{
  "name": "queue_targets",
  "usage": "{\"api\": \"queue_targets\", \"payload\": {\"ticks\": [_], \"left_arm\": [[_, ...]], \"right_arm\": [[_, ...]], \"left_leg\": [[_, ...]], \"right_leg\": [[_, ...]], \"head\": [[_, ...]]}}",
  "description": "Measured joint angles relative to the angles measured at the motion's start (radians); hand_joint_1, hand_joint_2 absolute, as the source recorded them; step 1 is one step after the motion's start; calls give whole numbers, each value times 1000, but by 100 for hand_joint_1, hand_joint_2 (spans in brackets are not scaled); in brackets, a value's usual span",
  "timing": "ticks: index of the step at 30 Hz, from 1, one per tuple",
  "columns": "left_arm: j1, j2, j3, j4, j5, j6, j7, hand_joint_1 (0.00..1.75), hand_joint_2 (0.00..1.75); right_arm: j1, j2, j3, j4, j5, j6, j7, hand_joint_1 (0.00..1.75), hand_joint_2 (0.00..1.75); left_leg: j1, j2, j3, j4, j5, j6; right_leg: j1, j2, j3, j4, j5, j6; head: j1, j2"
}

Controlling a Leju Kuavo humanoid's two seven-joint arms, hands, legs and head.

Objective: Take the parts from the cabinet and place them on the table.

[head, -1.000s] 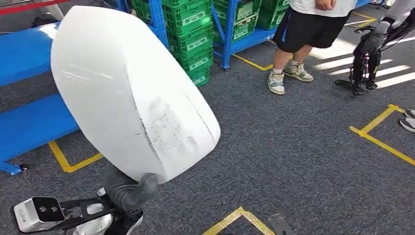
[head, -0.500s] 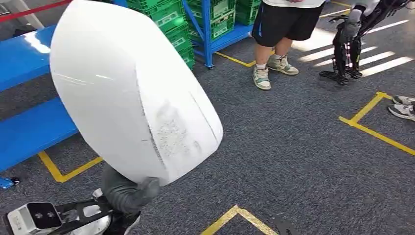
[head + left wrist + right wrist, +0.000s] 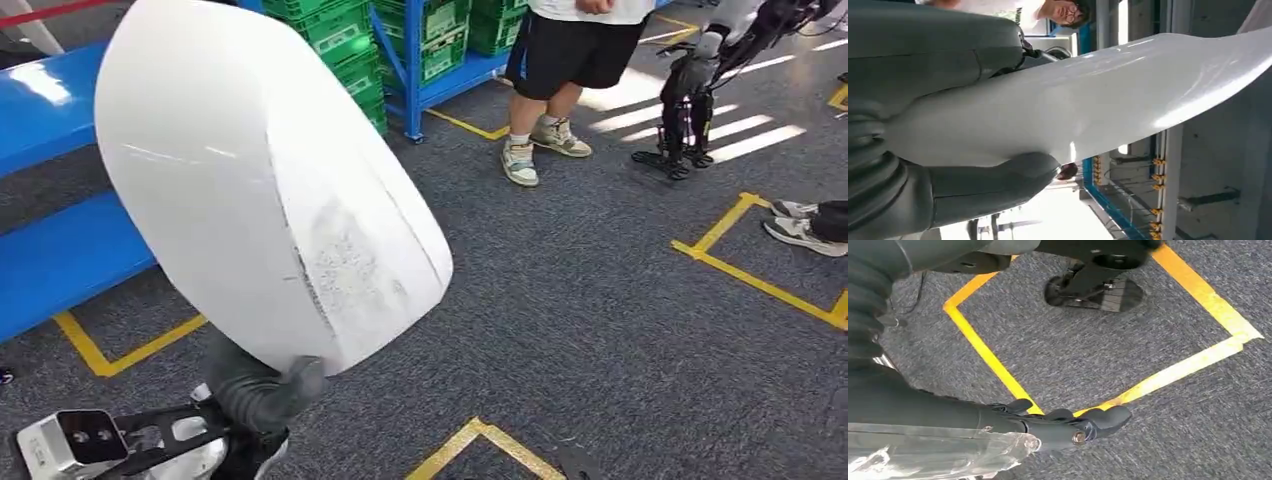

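A large white curved plastic panel [image 3: 260, 190] is held up by the left hand [image 3: 262, 392], which is seen at about 7 o'clock in the head view. The grey thumb [image 3: 290, 385] is pressed against the lower edge of the panel, and the panel rises from there toward 11 o'clock, tilted, with a dull scuffed patch on its face. In the left wrist view the same panel [image 3: 1108, 100] is gripped between the thick grey thumb [image 3: 998, 182] on one side and the hand's grey body on the other, so the left hand [image 3: 943, 120] is closed on the panel.

The right hand [image 3: 1068, 425] is seen in the right wrist view, hanging over the grey carpet floor [image 3: 1158, 330]. Its dark fingers [image 3: 1108, 420] are stretched out, and nothing is held in them.

Yellow tape lines [image 3: 750, 275] are laid on the floor. A blue metal shelf rack [image 3: 50, 190] is seen at 9 o'clock, and green plastic crates [image 3: 345, 45] are stacked at 12 o'clock on another blue rack. A person in black shorts and light sneakers [image 3: 560, 70] is standing at about 1 o'clock, near the crates. Another dark robot frame [image 3: 695, 100] is standing at 2 o'clock, well apart from the panel.
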Motion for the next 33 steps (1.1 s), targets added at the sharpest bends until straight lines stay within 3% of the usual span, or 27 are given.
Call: {"api": "queue_targets", "payload": {"ticks": [1, 2, 4, 5, 6, 9, 11, 14, 15, 16, 17, 19, 20, 21, 24, 25, 26, 27, 29, 30, 31, 32, 33], "left_arm": [[0, 0, 0, 0, 0, 0, 0, 175, 175], [0, 0, 0, 0, -1, 0, 0, 175, 175], [-1, 0, -2, 0, -2, 0, 0, 175, 175], [-1, 0, -3, 0, -3, 0, 0, 175, 175], [-1, 1, -3, -1, -3, 0, 0, 175, 175], [-2, 1, -5, -3, -3, -3, 0, 175, 175], [-4, 3, -7, -7, -3, -3, 0, 175, 175], [-7, 5, -14, -10, -3, -3, 0, 175, 175], [-8, 6, -17, -10, -3, -3, 0, 175, 175], [-9, 7, -20, -10, -4, -3, 0, 175, 175], [-9, 7, -21, -11, -5, -3, 0, 175, 175], [-10, 7, -22, -13, -5, -3, 0, 175, 175], [-11, 7, -23, -15, -5, -3, 0, 175, 175], [-11, 7, -23, -17, -5, -3, 0, 175, 175], [-12, 6, -24, -19, -5, -3, 0, 175, 175], [-13, 5, -26, -19, -5, -3, 0, 175, 175], [-14, 5, -28, -20, -5, -3, 0, 175, 175], [-14, 5, -29, -21, -5, -3, 0, 175, 175], [-14, 6, -29, -21, -5, -3, 0, 175, 175], [-14, 6, -29, -21, -5, -3, 0, 175, 175], [-14, 6, -29, -21, -5, -3, 0, 175, 175], [-14, 6, -29, -21, -5, -3, 0, 175, 175], [-14, 6, -29, -21, -5, -3, 0, 175, 175]], "right_arm": [[1, 0, 0, 0, 0, 0, 0, 0, 175], [1, 0, 0, 0, 0, 0, 0, 0, 175], [-1, 0, 0, 0, 0, 0, 0, 0, 175], [-3, 0, 0, 0, 0, 0, 0, 0, 175], [-7, 0, 0, 0, 0, 1, 0, 0, 175], [-7, -1, -1, 0, -1, 1, 2, 0, 175], [-9, -1, -1, 0, 0, 1, 2, 0, 175], [-9, -1, -1, 0, -2, 3, 6, 0, 175], [-8, -2, -1, 0, -2, 5, 9, 0, 175], [-8, -2, -1, 0, -3, 6, 11, 0, 175], [-8, -2, -1, 0, -3, 6, 12, 0, 175], [-10, -2, -1, 0, -4, 9, 13, 0, 175], [-11, -2, -1, 0, -4, 10, 13, 0, 175], [-13, -2, -1, 0, -4, 10, 14, 0, 175], [-5, -2, -1, 0, -4, 11, 14, 0, 175], [-3, -2, -1, 0, -4, 12, 14, 0, 175], [-3, -3, -1, 0, -4, 12, 14, 0, 175], [-7, -3, -1, 0, -5, 12, 14, 0, 175], [-11, -3, -1, 0, -5, 13, 14, 0, 175], [-10, -3, -1, 0, -5, 14, 15, 0, 175], [-8, -3, -1, 0, -5, 15, 17, 0, 175], [-6, -3, -1, 0, -5, 15, 17, 0, 175], [-6, -3, -1, 0, -5, 15, 17, 0, 175]], "left_leg": [[0, 1, 1, 0, 0, 0], [0, 1, 2, 0, 0, 0], [0, 2, 7, 0, -3, -5], [-4, 2, 8, 1, -5, -11], [-9, 1, 6, 4, -6, -16], [-5, 7, 6, -5, 1, -33], [-5, 5, -4, 21, -28, -44], [-5, 2, -109, 246, -143, -49], [-4, 2, -136, 299, -155, -50], [-4, 2, -139, 304, -142, -50], [-4, 1, -122, 269, -109, -49], [-2, -16, -38, 103, -18, -46], [4, -57, 0, 31, 4, -47], [8, -66, 15, -8, -9, -43], [0, -48, 9, -1, -8, -25], [8, -38, 11, -8, -3, -17], [7, -29, 13, -9, -3, -11], [6, -20, 13, -9, -4, -4], [2, 3, 13, -9, -6, -1], [1, 13, 13, -8, -6, 0], [0, 23, 14, -8, -7, 0], [0, 31, 16, -8, -8, 0], [0, 39, 19, -8, -10, -2]], "right_leg": [[0, 0, 7, -13, 17, 0], [0, -2, 37, -72, 53, -2], [0, -11, 134, -249, 129, -7], [2, -28, 162, -305, 121, -9], [4, -18, 166, -310, 127, -20], [9, -10, 159, -309, 131, -35], [1, -5, 162, -319, 139, -48], [0, 3, 158, -318, 140, -55], [0, 9, 158, -318, 140, -55], [0, 16, 158, -318, 140, -54], [-1, 25, 158, -318, 141, -54], [-4, 49, 160, -318, 143, -48], [-5, 57, 158, -318, 145, -44], [3, 70, 150, -308, 143, -37], [-6, 89, 145, -325, 155, -17], [-7, 94, 137, -324, 154, -12], [-2, 57, 131, -304, 141, -8], [-1, 30, 108, -252, 109, -5], [-1, 3, 27, -83, 33, 0], [-1, -2, -3, -20, 13, 1], [-1, -2, -10, -7, 19, 0], [-1, -3, 7, -39, 43, -1], [-1, -6, 44, -107, 81, -4]], "head": [[1, 0], [1, 0], [1, 0], [0, 0], [-1, 0], [-1, 0], [-4, 0], [-6, 0], [-7, 0], [-6, 0], [-6, 0], [-6, 0], [-8, 0], [-10, 0], [-9, 0], [-10, 0], [-6, 0], [3, 0], [3, 0], [3, 0], [3, 0], [3, 0], [3, 0]]}}
